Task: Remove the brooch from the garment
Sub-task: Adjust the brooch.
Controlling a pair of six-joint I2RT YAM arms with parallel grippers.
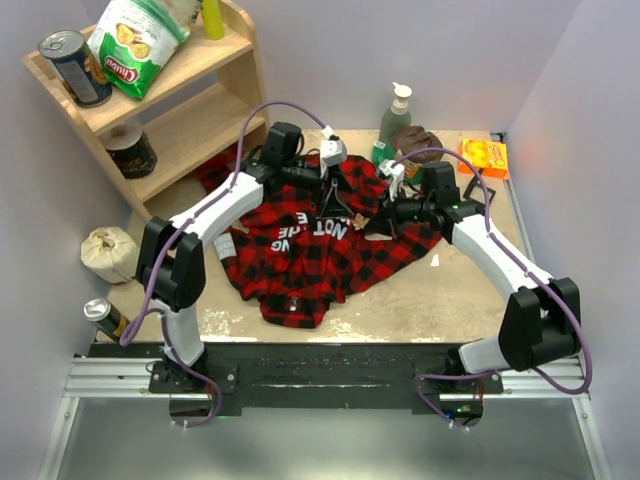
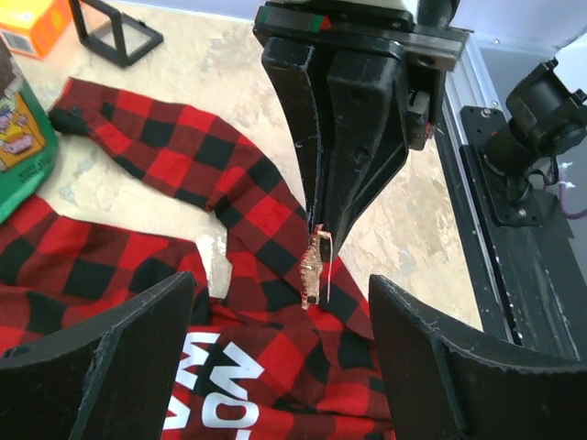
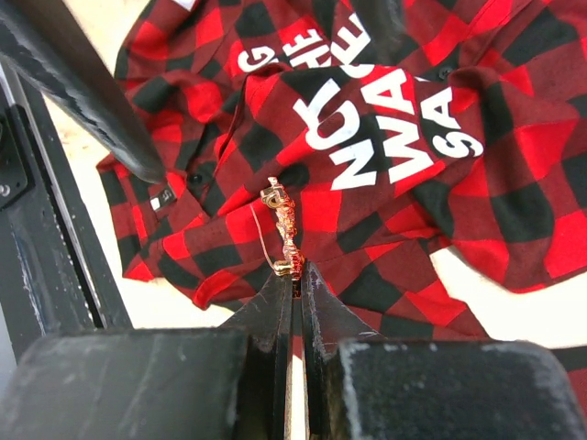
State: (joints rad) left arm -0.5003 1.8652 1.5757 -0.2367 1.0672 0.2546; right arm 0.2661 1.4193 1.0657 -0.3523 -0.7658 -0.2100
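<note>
– where's the brooch [image 3: 282,234]?
– pinched between the closed tips of the right gripper [image 3: 295,275], over the red-and-black shirt [image 3: 477,183] beside its white lettering [image 3: 385,137]; whether it touches the cloth i cannot tell
– and the left gripper [image 2: 280,293]?
– spread wide, holding nothing; it hovers above the shirt, facing the brooch

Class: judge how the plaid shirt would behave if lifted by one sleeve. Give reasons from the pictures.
The shirt would probably sag and drape, since it lies in soft folds and creases. Pushed, it would likely bunch rather than slide whole, as it is rumpled on the table. It looks unbreakable and unlikely to roll.
</note>
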